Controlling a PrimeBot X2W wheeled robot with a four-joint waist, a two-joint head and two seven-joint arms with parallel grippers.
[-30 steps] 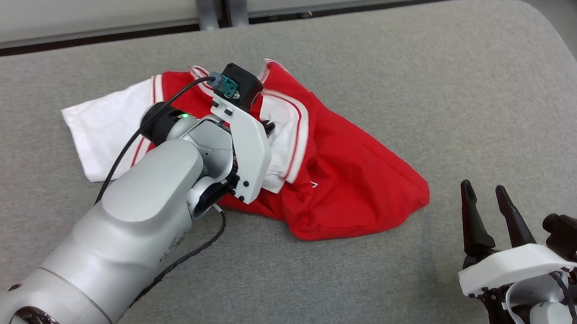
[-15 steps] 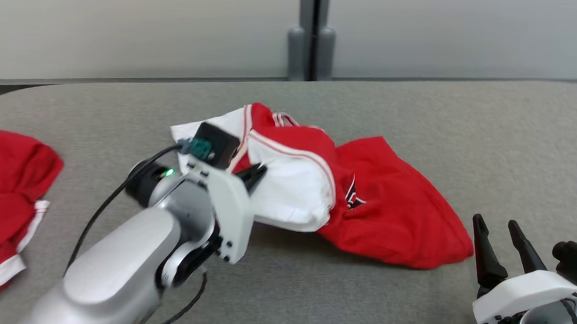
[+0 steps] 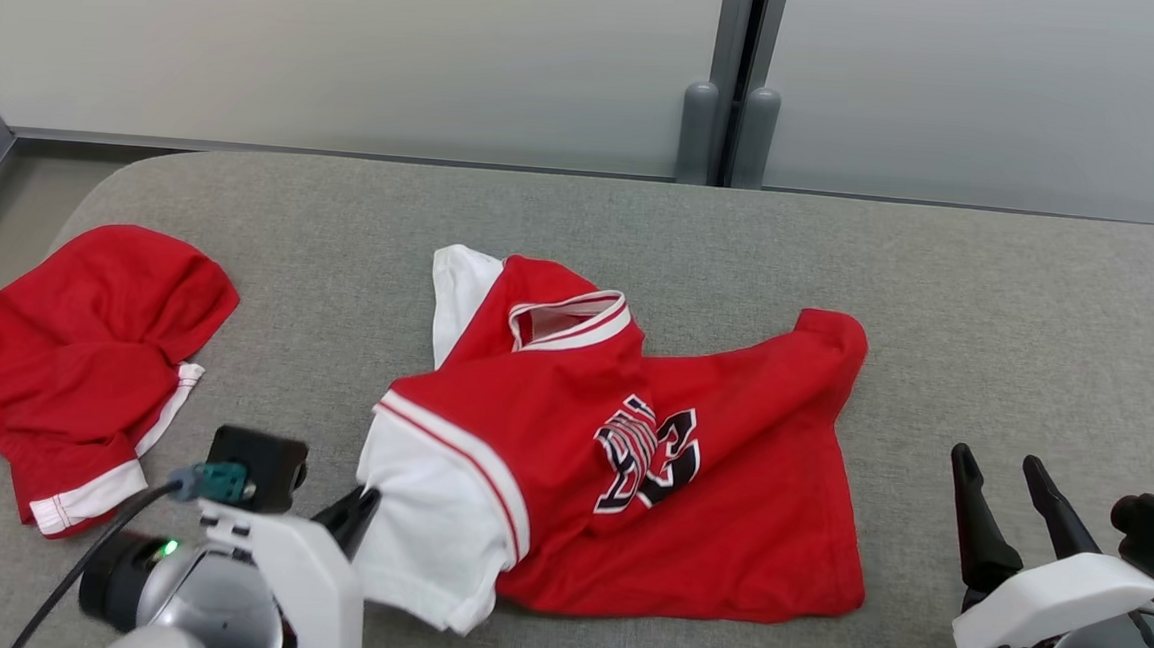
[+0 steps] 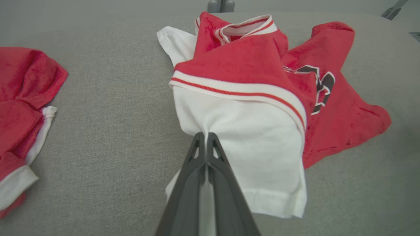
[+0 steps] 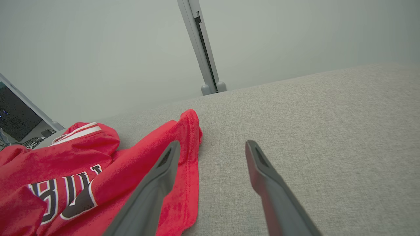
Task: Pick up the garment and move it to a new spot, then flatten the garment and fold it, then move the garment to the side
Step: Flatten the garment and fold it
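Garment (image 3: 714, 543) on grey surface (image 3: 940, 286) by wall (image 3: 353, 50); sleeve (image 4: 259, 147) in closed left fingers (image 4: 194, 170), right fingers (image 3: 975, 524) apart

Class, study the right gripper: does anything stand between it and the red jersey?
Nothing visible does. Only bare grey surface lies between the open right gripper and the jersey's near edge; the left gripper is shut on its white sleeve.

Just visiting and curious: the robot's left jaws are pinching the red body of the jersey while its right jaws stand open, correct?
Not quite: the left jaws pinch the white sleeve of the jersey, not its red body, as the left wrist view shows. The right jaws do stand open.
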